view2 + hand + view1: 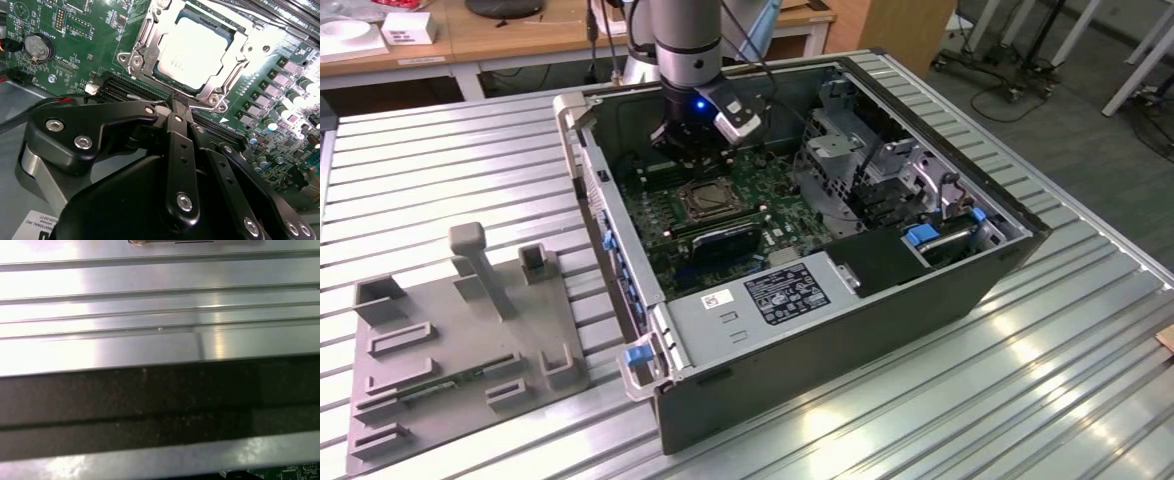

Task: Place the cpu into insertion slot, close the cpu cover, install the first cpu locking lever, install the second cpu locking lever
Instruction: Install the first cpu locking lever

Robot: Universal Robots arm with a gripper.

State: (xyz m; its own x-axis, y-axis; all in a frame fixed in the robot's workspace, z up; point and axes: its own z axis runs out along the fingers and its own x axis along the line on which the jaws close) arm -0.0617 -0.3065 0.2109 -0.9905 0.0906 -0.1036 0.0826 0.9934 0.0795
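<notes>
So in the exterior view the open computer case (881, 330) is lying on a ribbed metal table (1067, 390), with a grey fixture tray (447, 375) off to the exterior view's left. The arm reaches down into the case and the gripper (698, 150) hangs over the motherboard (767, 185), just beside the socket. In the second wrist view the cpu (192, 47) is already sitting in the socket, with the cpu cover (145, 47) folded down flat around it. The gripper (182, 103) has its fingers drawn together just short of the cover's near edge, over the memory slots (117, 87). Can't tell if they pinch anything. There's a coin battery (39, 46) off to the side. The first wrist view gives table ribs (150, 305), the dark case wall (150, 400) and a sliver of green board (292, 472).
</notes>
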